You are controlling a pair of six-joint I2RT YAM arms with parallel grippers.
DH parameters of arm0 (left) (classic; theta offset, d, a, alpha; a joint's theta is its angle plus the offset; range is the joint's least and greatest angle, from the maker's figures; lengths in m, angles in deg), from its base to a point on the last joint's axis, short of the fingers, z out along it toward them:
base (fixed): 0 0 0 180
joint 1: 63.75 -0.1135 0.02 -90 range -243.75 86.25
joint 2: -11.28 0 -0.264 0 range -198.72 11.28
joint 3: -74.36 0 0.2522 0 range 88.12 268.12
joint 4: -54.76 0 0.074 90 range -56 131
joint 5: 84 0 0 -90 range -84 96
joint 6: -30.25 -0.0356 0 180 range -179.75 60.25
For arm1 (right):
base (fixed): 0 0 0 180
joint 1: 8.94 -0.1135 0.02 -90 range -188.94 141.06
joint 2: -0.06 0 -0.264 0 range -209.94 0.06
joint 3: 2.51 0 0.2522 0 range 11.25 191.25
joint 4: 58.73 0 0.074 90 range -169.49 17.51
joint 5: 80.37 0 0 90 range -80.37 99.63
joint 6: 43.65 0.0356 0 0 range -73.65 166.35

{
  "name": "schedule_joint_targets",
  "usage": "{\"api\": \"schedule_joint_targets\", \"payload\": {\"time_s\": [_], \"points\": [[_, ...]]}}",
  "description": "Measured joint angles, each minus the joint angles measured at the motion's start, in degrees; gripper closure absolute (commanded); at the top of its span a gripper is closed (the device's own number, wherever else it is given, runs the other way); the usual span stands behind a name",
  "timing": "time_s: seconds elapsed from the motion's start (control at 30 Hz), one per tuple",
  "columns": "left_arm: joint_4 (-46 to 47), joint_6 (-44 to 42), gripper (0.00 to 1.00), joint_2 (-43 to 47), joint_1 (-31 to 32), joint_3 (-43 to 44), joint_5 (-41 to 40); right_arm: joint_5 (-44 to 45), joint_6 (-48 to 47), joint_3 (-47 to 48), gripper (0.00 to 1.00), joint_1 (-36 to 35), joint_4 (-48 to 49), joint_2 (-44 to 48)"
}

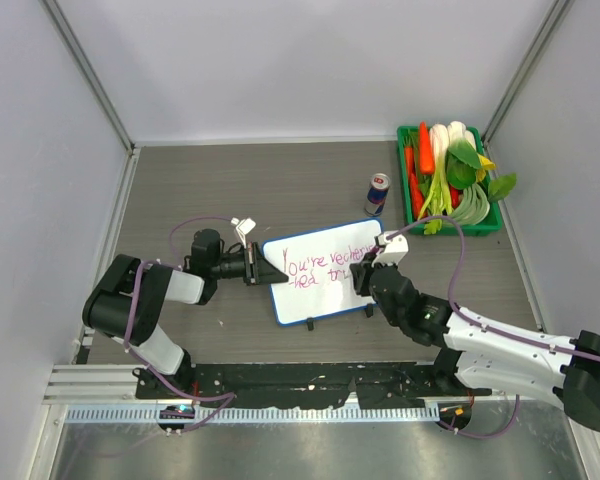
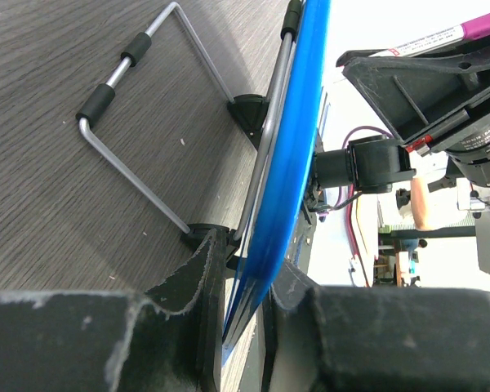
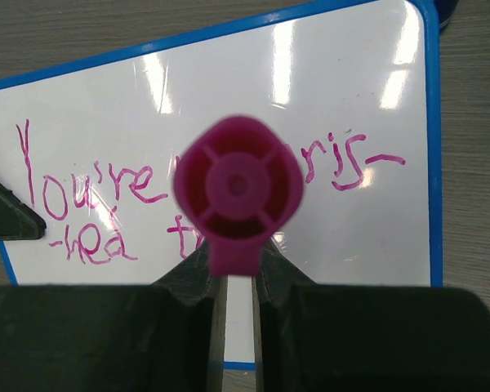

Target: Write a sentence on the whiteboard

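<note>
The whiteboard (image 1: 325,295), white with a blue rim, stands tilted in the middle of the table. The sentence (image 1: 325,262) is in pink marker, two lines beginning "You're" and "-hed t". My left gripper (image 1: 265,270) is shut on the board's left edge; the left wrist view shows the blue rim (image 2: 290,163) clamped between my fingers (image 2: 249,302). My right gripper (image 1: 368,268) is shut on a pink-capped marker (image 3: 238,192), whose tip is hidden against the board (image 3: 335,106) near the second line of the sentence (image 3: 90,184).
A green tray (image 1: 404,170) of vegetables stands at the back right, with a drink can (image 1: 377,194) to its left. The board's wire stand (image 2: 131,57) rests on the table behind it. Grey walls enclose the table.
</note>
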Motion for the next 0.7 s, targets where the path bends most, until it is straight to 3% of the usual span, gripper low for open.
{"api": "schedule_joint_targets", "payload": {"time_s": [0.7], "points": [[0.81, 0.17, 1.00, -0.44, 0.00, -0.02, 0.31, 1.79, -1.97, 3.32, 0.99, 1.42, 1.27, -3.76]]}}
